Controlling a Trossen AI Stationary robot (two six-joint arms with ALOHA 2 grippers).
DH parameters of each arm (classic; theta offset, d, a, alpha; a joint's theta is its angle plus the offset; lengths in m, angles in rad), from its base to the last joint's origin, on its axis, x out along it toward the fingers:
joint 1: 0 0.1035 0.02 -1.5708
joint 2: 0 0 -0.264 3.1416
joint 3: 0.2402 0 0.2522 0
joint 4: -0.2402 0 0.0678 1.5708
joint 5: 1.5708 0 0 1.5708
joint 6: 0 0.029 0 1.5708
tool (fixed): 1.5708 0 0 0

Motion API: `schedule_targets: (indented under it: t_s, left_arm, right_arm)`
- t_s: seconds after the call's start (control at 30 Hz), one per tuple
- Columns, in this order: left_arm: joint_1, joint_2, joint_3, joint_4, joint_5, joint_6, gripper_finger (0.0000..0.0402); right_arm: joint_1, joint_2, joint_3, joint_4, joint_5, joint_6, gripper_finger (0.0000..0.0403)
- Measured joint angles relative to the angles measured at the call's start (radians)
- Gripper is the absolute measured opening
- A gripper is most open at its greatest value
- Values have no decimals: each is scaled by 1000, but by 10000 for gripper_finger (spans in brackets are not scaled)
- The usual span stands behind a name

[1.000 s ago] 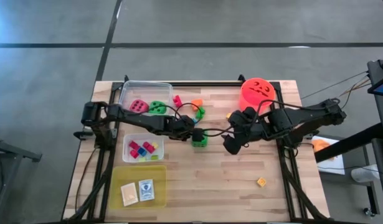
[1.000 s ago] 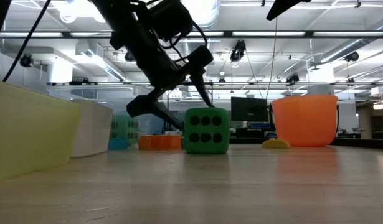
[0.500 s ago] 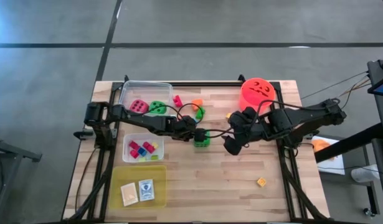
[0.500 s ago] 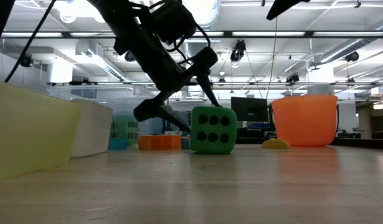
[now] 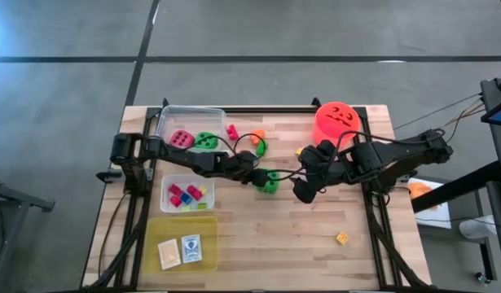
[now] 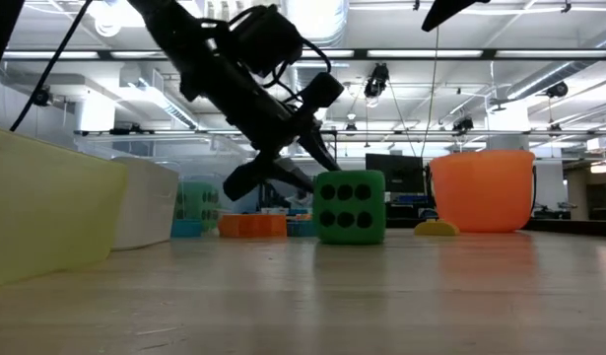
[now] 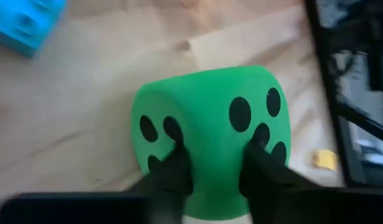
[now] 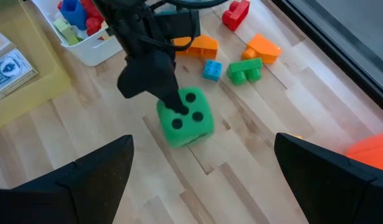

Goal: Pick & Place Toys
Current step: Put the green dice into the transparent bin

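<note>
Near the middle of the tabletop sits the green die (image 5: 268, 182), pinched by the left gripper (image 7: 210, 171), whose narrowed fingers dent its face; it looks soft, light foam, so a hold across two opposite faces should serve, though the squeezed corner may slip; toward the far edge lie loose blocks (image 8: 241, 56), close enough to snag a low sweep; the right gripper (image 5: 303, 192) waits well above the table, off to the right of the die, jaws wide.
</note>
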Motion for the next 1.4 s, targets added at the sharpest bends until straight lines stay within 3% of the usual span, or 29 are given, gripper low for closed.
schedule_targets:
  t_s: [0.1,0.37,0.73,1.1,1.4]
  left_arm:
    - [0,0,-61,129,35,0,41]
    - [0,0,-145,310,61,-67,15]
    - [0,-1,-129,352,82,-68,1]
    - [16,-99,-137,324,82,-11,2]
    - [49,-254,-136,108,70,84,2]
  right_arm:
    - [0,0,0,0,0,-5,384]
    - [0,-1,0,-1,0,-20,384]
    - [0,-2,0,-8,0,-24,384]
    - [-1,-6,-12,-93,6,46,384]
    - [0,-76,-94,-103,5,161,384]
